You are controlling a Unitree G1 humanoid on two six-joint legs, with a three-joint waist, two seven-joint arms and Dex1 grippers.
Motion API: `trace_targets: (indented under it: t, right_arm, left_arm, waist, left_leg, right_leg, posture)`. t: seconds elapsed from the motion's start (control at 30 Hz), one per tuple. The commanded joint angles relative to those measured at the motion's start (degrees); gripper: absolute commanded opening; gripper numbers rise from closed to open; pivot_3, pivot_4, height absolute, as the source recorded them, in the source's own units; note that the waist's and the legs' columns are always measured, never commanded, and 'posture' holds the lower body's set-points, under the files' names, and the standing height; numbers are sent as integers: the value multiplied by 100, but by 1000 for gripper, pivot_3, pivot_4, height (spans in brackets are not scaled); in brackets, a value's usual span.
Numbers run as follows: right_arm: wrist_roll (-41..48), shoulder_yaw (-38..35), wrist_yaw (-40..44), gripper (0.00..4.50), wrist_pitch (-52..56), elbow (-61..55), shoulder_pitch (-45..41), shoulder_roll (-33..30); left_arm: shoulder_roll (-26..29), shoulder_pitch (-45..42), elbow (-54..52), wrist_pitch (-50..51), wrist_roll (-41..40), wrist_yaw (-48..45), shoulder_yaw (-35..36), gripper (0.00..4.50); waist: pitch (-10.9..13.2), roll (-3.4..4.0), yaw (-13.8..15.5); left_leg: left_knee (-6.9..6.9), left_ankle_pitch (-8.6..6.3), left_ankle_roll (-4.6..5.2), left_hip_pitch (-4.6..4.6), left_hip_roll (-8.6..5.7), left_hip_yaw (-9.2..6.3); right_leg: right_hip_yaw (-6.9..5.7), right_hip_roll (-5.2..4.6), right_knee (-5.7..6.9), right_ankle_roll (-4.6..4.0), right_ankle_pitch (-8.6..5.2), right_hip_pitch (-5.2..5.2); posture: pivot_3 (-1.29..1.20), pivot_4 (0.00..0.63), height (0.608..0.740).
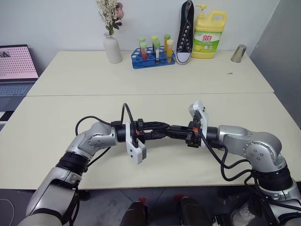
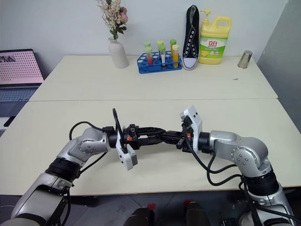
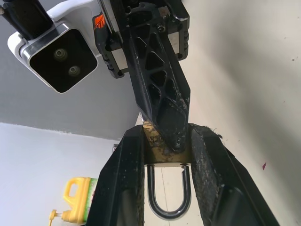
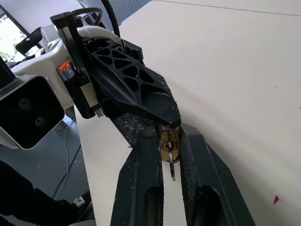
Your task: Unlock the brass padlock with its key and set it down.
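Both grippers meet tip to tip above the front of the cream table [image 1: 61,117]. My left gripper [image 1: 162,127] is shut on the brass padlock [image 3: 157,153], whose golden body is clamped between the fingers while its silver shackle [image 3: 167,209] hangs free. My right gripper [image 4: 170,134] points at the padlock's keyhole end. Its fingers are closed on that end, and the thin silvery key [image 4: 172,170] sticks out of the brass face between them. In the eye views the padlock and key are hidden among the black fingers.
Along the table's far edge stand a white vase with flowers [image 1: 112,47], a blue test-tube rack [image 1: 153,55], a black shoe [image 1: 185,33], a yellow detergent bottle [image 1: 209,35] and a metal cup [image 1: 239,53]. A laptop [image 1: 16,66] sits at the left.
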Motion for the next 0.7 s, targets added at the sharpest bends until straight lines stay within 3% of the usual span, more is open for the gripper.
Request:
trace_targets:
  t: [0.03,0.27,0.33,0.43,0.57,0.7]
  right_arm:
    - [-32,-226,105,121,-63,-90,-117,3]
    - [-232,-326,237,121,-115,-12,-103,-98]
    - [-310,-339,300,121,-141,-1,-97,-134]
    - [-433,-378,470,121,-228,-12,-126,-268]
    - [-522,-354,737,121,-305,-125,-156,-401]
    - [-529,-307,907,121,-318,-244,-176,-443]
  left_arm:
    - [232,130,-255,31,-661,-161,-25,1943]
    - [809,971,-1082,433,-1429,-396,182,4129]
    - [916,1258,-1357,775,-1700,-455,240,4159]
    - [966,1648,-1703,2119,-2709,-572,469,3579]
    - [664,1396,-1891,4030,-3694,-860,643,2339]
    - [323,1080,-1988,5282,-4130,-1183,753,1001]
  waist:
    - [0,0,-2]
    - [1,1,-18]
    - [1,1,-10]
    - [1,2,-4]
    - [2,3,17]
    - [2,2,3]
  left_leg:
    - [0,0,0,0,2,0]
    - [-2,0,0,1,10,-1]
    - [-3,0,0,1,11,-1]
    - [-2,0,0,1,12,-1]
    - [0,-1,1,2,10,-5]
    - [3,-1,1,1,1,-1]
  right_leg:
    - [1,0,0,0,0,-1]
    - [4,-2,0,0,0,-2]
    - [3,-2,0,0,0,-2]
    - [3,-2,1,0,0,-1]
    - [-4,0,2,0,0,3]
    - [-4,0,0,0,0,5]
  posture:
    - [0,150,740]
    - [0,150,740]
    - [0,150,740]
    - [0,150,740]
    - [0,150,740]
    - [0,150,740]
